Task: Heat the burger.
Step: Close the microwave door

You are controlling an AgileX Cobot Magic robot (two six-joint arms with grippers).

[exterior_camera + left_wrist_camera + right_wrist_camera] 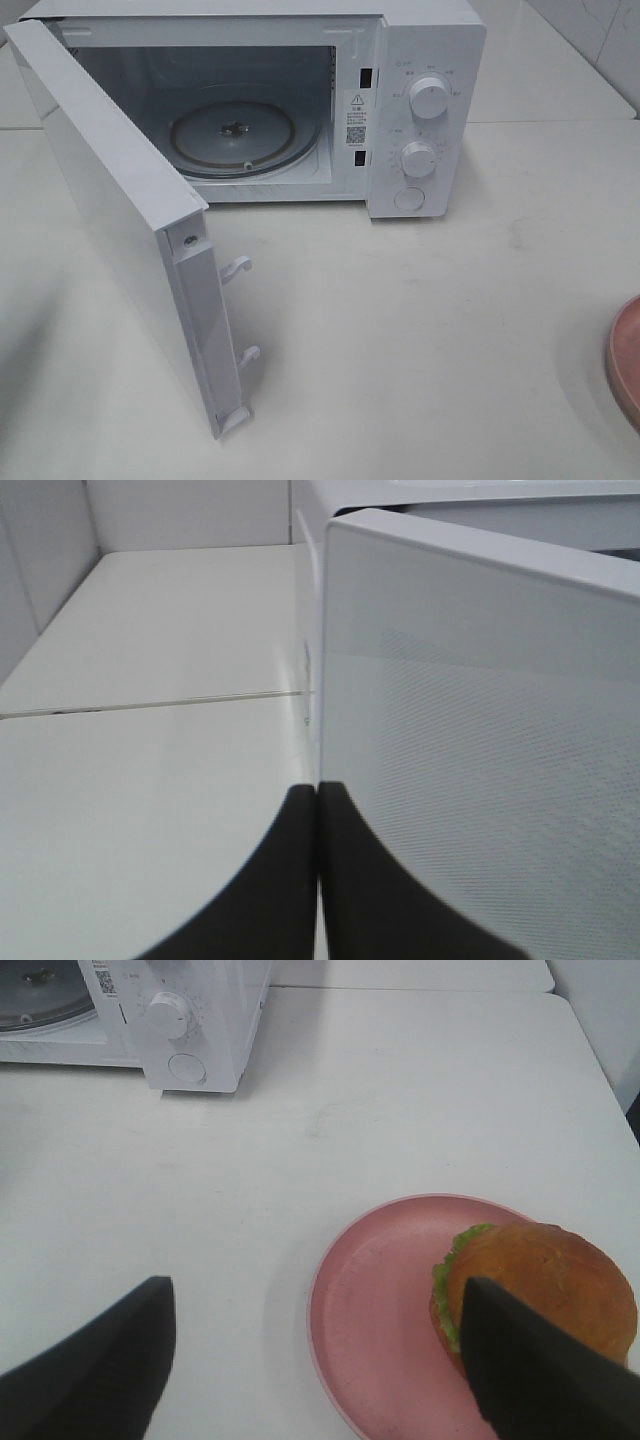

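The burger (545, 1285), with a glossy brown bun and a green lettuce frill, sits on a round pink plate (380, 1310) in the right wrist view. My right gripper (315, 1290) hangs open above the plate. One of its dark fingers (530, 1370) covers part of the burger, and I cannot tell whether it touches it. The white microwave (420, 110) stands at the back with its door (110, 200) swung wide and its glass turntable (240, 135) bare. My left gripper (317, 810) is shut on nothing, close beside the door's outer face (480, 730). Neither arm shows in the high view.
Only the plate's rim (625, 360) shows at the right edge of the high view. The open door juts toward the table's front left, with two latch hooks (240, 268) on its edge. Two knobs (430, 98) and a round button are on the microwave's right panel. Tiled wall stands behind.
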